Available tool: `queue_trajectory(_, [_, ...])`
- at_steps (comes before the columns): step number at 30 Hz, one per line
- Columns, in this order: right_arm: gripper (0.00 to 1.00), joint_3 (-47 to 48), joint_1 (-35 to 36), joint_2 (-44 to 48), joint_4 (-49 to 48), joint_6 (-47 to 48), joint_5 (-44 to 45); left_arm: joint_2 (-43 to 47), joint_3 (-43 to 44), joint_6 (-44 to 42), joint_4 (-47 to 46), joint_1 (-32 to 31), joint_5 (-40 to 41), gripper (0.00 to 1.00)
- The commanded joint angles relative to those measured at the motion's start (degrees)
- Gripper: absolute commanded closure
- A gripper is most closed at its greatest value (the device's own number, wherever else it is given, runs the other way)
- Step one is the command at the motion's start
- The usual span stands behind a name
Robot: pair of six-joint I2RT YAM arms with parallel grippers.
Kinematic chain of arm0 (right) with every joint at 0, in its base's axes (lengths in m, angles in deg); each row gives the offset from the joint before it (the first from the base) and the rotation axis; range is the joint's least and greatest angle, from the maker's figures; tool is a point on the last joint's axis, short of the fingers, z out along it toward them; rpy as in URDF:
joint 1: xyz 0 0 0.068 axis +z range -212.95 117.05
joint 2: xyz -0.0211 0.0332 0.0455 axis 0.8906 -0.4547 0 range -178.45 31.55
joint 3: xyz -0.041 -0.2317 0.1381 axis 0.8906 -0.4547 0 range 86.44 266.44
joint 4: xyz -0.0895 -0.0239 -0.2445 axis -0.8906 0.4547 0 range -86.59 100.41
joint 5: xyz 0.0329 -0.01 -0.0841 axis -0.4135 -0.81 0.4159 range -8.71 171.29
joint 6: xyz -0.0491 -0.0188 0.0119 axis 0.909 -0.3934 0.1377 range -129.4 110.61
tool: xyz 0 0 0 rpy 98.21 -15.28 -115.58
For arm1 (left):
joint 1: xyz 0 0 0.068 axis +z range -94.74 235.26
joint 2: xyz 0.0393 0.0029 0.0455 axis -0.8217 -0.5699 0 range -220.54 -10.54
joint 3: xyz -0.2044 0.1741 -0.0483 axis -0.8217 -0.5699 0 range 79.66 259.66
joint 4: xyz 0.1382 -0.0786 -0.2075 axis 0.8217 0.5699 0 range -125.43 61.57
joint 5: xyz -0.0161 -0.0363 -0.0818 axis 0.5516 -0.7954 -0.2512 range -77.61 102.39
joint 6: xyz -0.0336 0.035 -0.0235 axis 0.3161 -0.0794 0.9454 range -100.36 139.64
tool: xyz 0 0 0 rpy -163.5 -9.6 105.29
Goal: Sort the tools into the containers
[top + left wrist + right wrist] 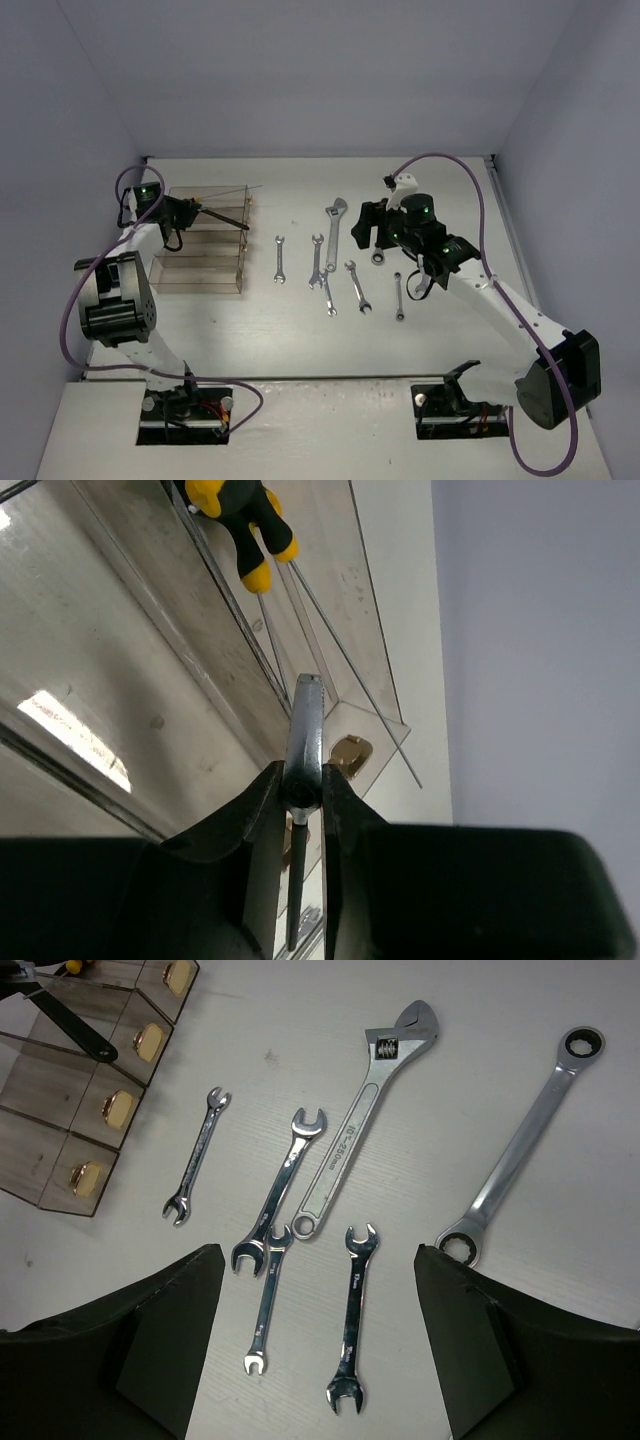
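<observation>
**Wrenches wait as sorting barely begins**

Clamped on the black-handled wrench (225,220), the left gripper (303,780) held it slantwise over the containers (195,280) and had not let it go. Two yellow-black handled rods (235,510) appeared to lie in the containers' compartment farthest from the arm bases, with one thin shaft poking past the containers' right end. The other compartments showed nothing inside in the right wrist view.

Right of the containers, about seven silver wrenches lay spread on the table (300,340), among them the adjustable wrench (365,1110) and the ring-ended wrench (520,1150). The right gripper (318,1260) hovered over them with jaws spread wide, gripping nothing. By that count, most of the job lay ahead.

A bare strip of table separated the containers from the nearest wrench, giving room to carry tools across. Left of and behind the containers the walls stood close, leaving the left arm little margin. The thin clear dividers offered only narrow slots for a lowered tool.
</observation>
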Motion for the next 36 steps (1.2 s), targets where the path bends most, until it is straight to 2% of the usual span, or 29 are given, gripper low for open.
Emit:
queue_trajectory(1, [0.26,0.2,-0.7,1.7,-2.0,0.6,0.4,-0.1,2.9,6.6,-7.8,0.6,2.1,1.0])
queue_trajectory(7, [0.25,0.7,-1.2,1.4,-1.8,0.7,0.5,1.6,0.1,9.6,-7.7,0.5,7.5,1.0])
queue_trajectory(14, [0.24,0.8,-2.5,0.8,-1.4,0.4,1.3,3.9,-3.4,10.8,-5.2,0.6,9.4,0.93])
queue_trajectory(21, [0.21,1.5,-3.1,-0.4,-1.4,0.3,1.9,4.7,-4.7,10.3,-4.8,1.0,8.8,0.68])
queue_trajectory(24, [0.21,1.8,-3.3,-1.2,-1.0,-0.3,4.8,5.0,-3.9,9.0,-4.7,1.1,7.7,0.54])
queue_trajectory(26, [0.21,2.5,-4.2,-2.1,-0.5,-1.6,7.2,6.2,-3.9,9.0,-3.8,1.0,7.5,0.4])
queue_trajectory(28, [0.21,3.2,-5.8,-3.7,0.1,-3.7,10.1,7.1,-3.2,7.5,-1.7,1.0,7.3,0.33])
queue_trajectory(31, [0.21,5.4,-7.7,-7.2,0.8,-5.9,12.1,9.8,-1.2,4.4,4.0,1.0,7.0,0.28])
queue_trajectory(36, [0.16,11.4,-9.2,-15.8,3.8,-8.2,16.8,15.4,4.4,-8.6,15.1,-0.2,6.2,0.27])
